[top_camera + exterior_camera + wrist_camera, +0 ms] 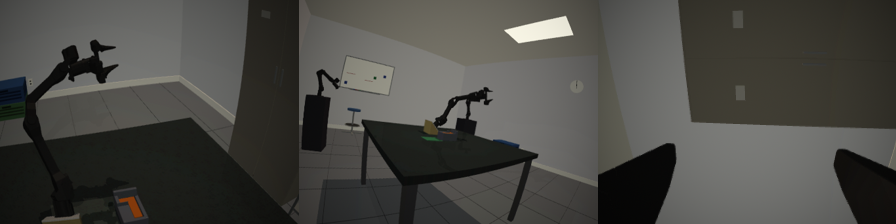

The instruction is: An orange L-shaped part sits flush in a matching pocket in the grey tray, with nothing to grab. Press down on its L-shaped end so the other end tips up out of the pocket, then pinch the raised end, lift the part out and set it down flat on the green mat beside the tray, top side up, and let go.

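Orange L-shaped part (pixel 132 206): seated in the pocket of the grey tray (pixel 122 213), which stands on the dark counter (pixel 183 170) close to the arm's base. The part's top face appears level with the tray surface; no edge is seen standing proud, so there is no purchase on it as it lies.

Handling, as a judgement: the part looks rigid and flat, probably light, with a smooth face that may slip under a pinch. It should rock as one stiff piece when its L-shaped end is pressed, lifting the opposite straight end. That raised end is the place to take hold, across its narrow width (the tray walls leave room nowhere else). A shallow or off-centre pinch risks it sliding back into the pocket.

End effector (pixel 111 58): raised high, well apart from the tray, pointing out level toward the wall. Its jaws stand wide apart and have hold of nothing; the wrist view shows only bare wall and a cabinet between the fingers.

Green mat (pixel 431 138): lies on the counter just beside the tray.

Markings: no brand, label or legible writing found. The whiteboard (pixel 368 75) carries small coloured marks, too small to read.
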Tool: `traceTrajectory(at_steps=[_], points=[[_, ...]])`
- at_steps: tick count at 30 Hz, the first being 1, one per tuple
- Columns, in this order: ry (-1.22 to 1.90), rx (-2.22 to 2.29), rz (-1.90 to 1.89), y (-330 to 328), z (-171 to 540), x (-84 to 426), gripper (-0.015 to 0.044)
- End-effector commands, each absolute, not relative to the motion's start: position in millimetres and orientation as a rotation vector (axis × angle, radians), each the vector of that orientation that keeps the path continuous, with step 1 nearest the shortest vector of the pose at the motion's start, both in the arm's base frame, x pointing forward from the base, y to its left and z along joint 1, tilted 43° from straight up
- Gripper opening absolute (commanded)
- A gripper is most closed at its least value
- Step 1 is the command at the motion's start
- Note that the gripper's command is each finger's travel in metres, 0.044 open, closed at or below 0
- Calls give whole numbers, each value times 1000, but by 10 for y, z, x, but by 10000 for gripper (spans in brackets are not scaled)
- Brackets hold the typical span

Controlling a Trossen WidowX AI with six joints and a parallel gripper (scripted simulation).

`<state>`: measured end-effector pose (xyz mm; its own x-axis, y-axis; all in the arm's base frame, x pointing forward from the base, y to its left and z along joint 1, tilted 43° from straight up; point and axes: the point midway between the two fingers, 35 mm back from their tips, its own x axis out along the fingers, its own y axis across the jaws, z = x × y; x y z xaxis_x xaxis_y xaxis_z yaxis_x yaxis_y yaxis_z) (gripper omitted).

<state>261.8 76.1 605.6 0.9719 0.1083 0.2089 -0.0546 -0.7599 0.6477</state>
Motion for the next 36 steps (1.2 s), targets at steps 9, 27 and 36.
traceTrajectory(at_steps=[9, 27, 36], points=[[224, 1821, -6, 875, 5080, 3264, 180], [890, 845, -170, 542, 2970, 3631, 180], [1245, 548, 10, 325, 2127, 3350, 180]])
